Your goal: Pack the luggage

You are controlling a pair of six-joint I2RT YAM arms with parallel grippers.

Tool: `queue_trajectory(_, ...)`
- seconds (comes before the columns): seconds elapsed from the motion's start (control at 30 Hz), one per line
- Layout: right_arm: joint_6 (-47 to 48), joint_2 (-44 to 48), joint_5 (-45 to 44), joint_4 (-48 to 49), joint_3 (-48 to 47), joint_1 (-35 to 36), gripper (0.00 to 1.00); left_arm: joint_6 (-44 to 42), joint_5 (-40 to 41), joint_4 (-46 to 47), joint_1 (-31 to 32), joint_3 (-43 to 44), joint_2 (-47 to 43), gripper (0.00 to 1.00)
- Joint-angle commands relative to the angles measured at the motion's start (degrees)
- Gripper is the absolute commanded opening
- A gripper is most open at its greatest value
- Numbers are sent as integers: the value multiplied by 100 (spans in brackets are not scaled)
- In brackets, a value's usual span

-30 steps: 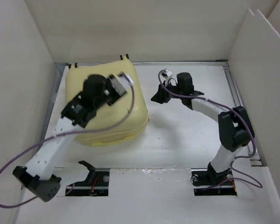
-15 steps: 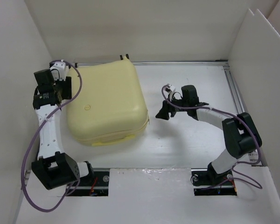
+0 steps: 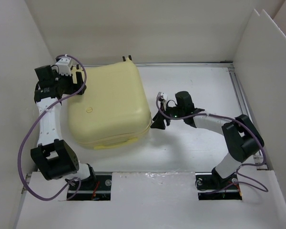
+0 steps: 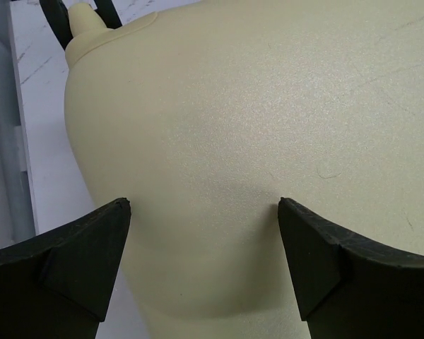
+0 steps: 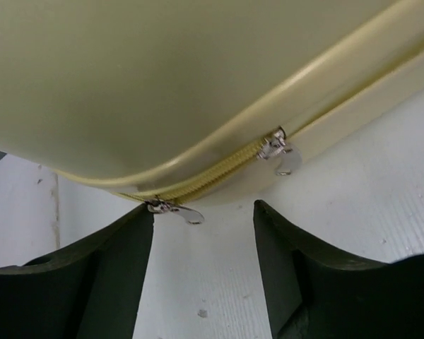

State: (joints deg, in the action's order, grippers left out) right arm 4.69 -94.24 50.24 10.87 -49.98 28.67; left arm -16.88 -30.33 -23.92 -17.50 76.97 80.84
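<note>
The luggage (image 3: 109, 105) is lying flat with its lid closed on the left half of the bench (image 3: 195, 81), its wheels (image 3: 127, 58) pointing toward the far wall. We are judging the shell to be stiff and smooth, so probably slippery. Its rounded lid is giving a narrow pinch nothing to bite on, and the body is far too wide for either hand to span. We cannot tell how heavy it is, since the inside is hidden. We are reckoning the best holds to be the two metal zipper pulls (image 5: 279, 152) and the zip seam (image 5: 219, 166) around the rim, while the lid can be pressed or steadied from above.

The left hand (image 4: 205, 212) is hovering released at the far-left corner of the lid, its fingers (image 4: 78, 261) spread wide and grasping nothing. We cannot tell whether they are touching the shell. The right hand (image 5: 203, 212) is likewise released and empty, sitting low at the near-right corner with one fingertip just beside a pull.

The top view is giving us the whole layout and a small round mark (image 3: 89, 109) on the lid, but it is not resolving the pulls. The right wrist view is showing both of them, sitting apart along the zip seam. The left wrist view is showing only pale shell and one of the wheels.
</note>
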Motion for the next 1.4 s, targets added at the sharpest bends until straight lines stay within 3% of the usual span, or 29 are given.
queue_trajectory(0.0, -134, -7, 223, 802, -65, 174, 63, -184, -342, -1115, 53, -191, 344, 82)
queue_trajectory(0.13, -617, -7, 171, 1565, 224, 279, 40, -236, -342, -1115, 53, -191, 398, 82)
queue_trajectory(0.17, -775, -7, 171, 1845, 286, 280, 27, -236, -342, -1115, 53, -243, 398, 82)
queue_trajectory(0.27, -960, 46, 171, 1918, 348, 280, 7, -298, -273, -1115, 53, -244, 398, 82)
queue_trajectory(0.33, -961, 46, 171, 1918, 348, 280, 2, -359, -272, -1115, 53, -244, 450, 82)
queue_trajectory(0.53, -1540, 362, -268, 2375, 936, 333, 0, -412, -272, -1062, 53, -244, 450, 82)
queue_trajectory(0.67, -1840, 362, -1330, 2244, 1007, 333, 0, -473, -2, -1062, 185, -296, 450, 81)
queue_trajectory(0.8, -1893, 345, -3418, 1174, 394, 333, 0, -553, 473, -948, 562, -507, 327, 79)
queue_trajectory(0.97, -1655, 292, -5627, -12, -546, 832, 0, -605, 650, -842, 677, -639, 275, 79)
queue_trajectory(1.1, -1427, 240, -7077, -235, -785, 1185, 0, -728, 712, -842, 677, -692, 327, 78)
queue_trajectory(1.37, -996, 187, -6738, 89, -891, 1299, 0, -781, 774, -842, 677, -692, 327, 78)
